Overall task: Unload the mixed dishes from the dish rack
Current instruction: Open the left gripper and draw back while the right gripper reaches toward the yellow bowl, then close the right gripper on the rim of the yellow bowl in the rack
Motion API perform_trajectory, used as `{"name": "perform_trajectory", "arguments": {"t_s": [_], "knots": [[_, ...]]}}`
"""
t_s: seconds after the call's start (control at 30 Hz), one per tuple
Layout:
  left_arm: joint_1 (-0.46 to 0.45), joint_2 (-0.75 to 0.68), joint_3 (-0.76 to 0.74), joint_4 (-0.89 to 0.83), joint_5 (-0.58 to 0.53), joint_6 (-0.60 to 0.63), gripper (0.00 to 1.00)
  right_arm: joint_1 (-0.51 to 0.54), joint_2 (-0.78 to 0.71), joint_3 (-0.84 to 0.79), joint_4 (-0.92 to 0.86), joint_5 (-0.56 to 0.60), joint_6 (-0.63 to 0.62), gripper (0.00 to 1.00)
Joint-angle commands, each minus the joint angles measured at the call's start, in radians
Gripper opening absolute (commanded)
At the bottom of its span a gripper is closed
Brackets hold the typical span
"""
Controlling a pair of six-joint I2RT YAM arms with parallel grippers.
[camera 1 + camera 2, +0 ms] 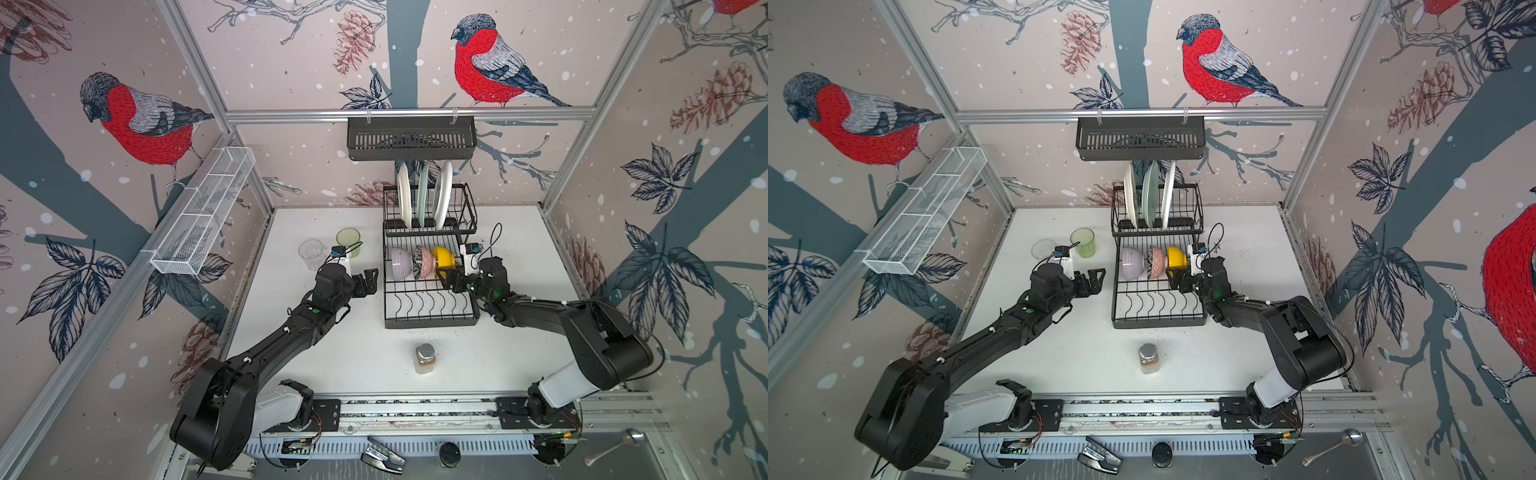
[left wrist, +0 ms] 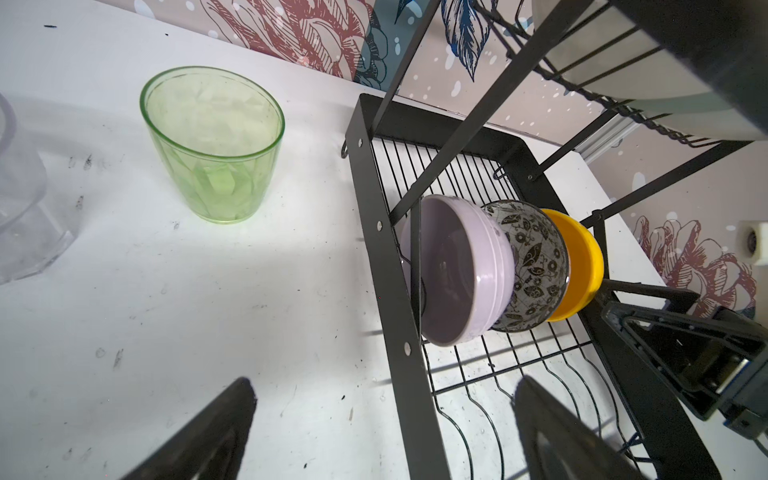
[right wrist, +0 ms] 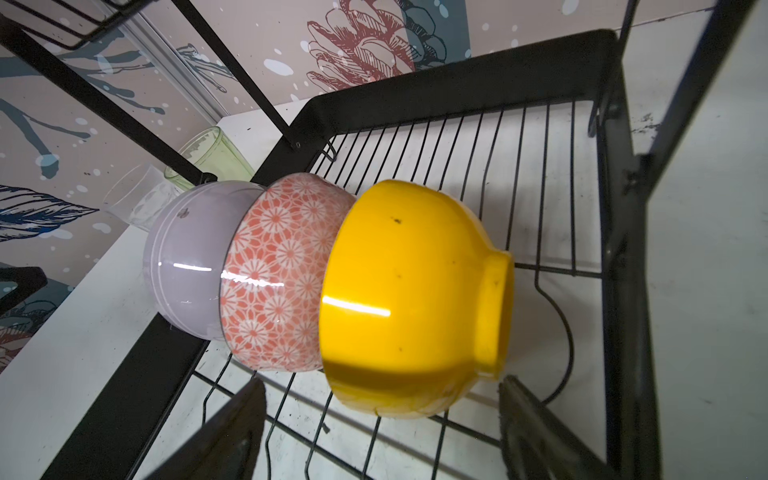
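Observation:
The black dish rack (image 1: 432, 322) holds three upright plates on its raised tier: white (image 1: 404, 195), pale green (image 1: 424, 193), white (image 1: 444, 193). On the lower tier three bowls lie on edge, nested: lilac (image 1: 400, 262), pink-patterned (image 1: 424, 262), yellow (image 1: 444, 257). A green tumbler (image 1: 349, 241) and a clear tumbler (image 1: 311, 253) stand on the table left of the rack. My left gripper (image 1: 371, 280) hangs open at the rack's left edge (image 2: 374, 208), holding nothing. My right gripper (image 3: 382, 403) is open inside the rack, its jaws astride the yellow bowl's (image 3: 411, 291) near side.
A silver-capped jar (image 1: 424, 358) of brown powder stands in front of the rack. A black slotted basket (image 1: 411, 139) hangs on the back rail above the plates. A white mesh tray (image 1: 203, 212) hangs on the left wall.

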Motion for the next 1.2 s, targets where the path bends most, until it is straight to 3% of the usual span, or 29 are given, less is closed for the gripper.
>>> {"name": "perform_trajectory", "arguments": {"t_s": [0.0, 0.4, 1.17], "knots": [[-0.002, -0.010, 0.000, 0.046, 0.004, 0.005, 0.97, 0.006, 0.005, 0.004, -0.017, 0.048, -0.003, 0.88], [-0.002, -0.013, 0.003, 0.045, 0.022, 0.000, 0.97, 0.011, 0.045, 0.052, -0.047, 0.054, -0.015, 0.89], [-0.018, -0.035, 0.004, 0.028, 0.007, 0.007, 0.97, 0.051, 0.097, 0.097, -0.074, 0.133, -0.033, 0.72]]}}
